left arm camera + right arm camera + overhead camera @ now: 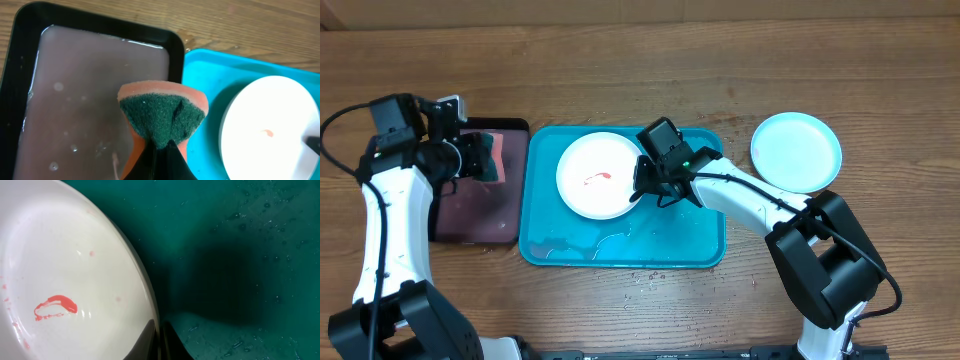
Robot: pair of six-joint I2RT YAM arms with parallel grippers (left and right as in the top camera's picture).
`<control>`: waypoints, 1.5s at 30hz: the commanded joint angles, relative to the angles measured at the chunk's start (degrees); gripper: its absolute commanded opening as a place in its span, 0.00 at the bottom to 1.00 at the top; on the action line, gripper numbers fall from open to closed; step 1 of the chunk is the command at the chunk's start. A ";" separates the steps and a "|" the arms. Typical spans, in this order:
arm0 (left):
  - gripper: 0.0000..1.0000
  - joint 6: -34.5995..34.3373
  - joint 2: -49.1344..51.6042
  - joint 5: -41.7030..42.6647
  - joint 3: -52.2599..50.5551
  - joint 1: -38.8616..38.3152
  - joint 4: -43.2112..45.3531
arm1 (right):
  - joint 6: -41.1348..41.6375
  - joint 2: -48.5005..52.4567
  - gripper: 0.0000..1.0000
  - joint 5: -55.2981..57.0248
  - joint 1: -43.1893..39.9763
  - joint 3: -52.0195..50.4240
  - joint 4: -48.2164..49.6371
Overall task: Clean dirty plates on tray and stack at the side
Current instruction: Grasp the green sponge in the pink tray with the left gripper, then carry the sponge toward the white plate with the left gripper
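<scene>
Left tool (161, 146), sponge (162, 112) over black tray (100, 26)

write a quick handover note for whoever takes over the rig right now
Grip: left end effector shut on sponge over the black tray; right end effector shut on white plate rim, on the tray.
Done: blue plate on the table beside the tray, looks clean.
Left: wipe the red smear off the white plate, stack it with the blue plate.
No third plate in view.
</scene>
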 commanded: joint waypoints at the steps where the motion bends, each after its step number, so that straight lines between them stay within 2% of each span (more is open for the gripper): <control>1: 0.05 3.96 -3.72 6.45 -1.75 2.40 0.68 | 0.31 0.07 0.04 0.79 0.20 1.03 0.22; 8: 0.04 0.85 -11.21 8.28 -13.03 6.80 9.90 | 0.31 0.07 0.04 0.76 0.20 1.03 0.24; 13: 0.05 -1.62 -15.98 9.73 -20.15 7.08 17.49 | 0.28 0.07 0.04 0.76 0.20 1.03 0.22; 19: 0.04 -11.85 -15.06 10.12 -24.24 7.08 25.44 | 0.24 0.07 0.04 0.81 0.20 1.03 0.20; 21: 0.04 -12.98 -14.05 10.51 -24.33 7.08 25.86 | 0.24 0.07 0.04 0.83 0.20 1.03 0.22; 31: 0.04 -12.55 -7.96 15.41 -24.33 7.08 27.21 | 0.07 0.07 0.04 0.81 0.20 1.03 0.20; 37: 0.04 -6.12 -5.27 25.51 -24.33 8.37 29.00 | 0.07 0.09 0.04 0.83 0.20 1.03 0.20; 45: 0.04 -5.03 -5.09 31.54 -24.33 13.64 28.96 | 0.07 0.09 0.04 0.83 0.20 1.03 0.24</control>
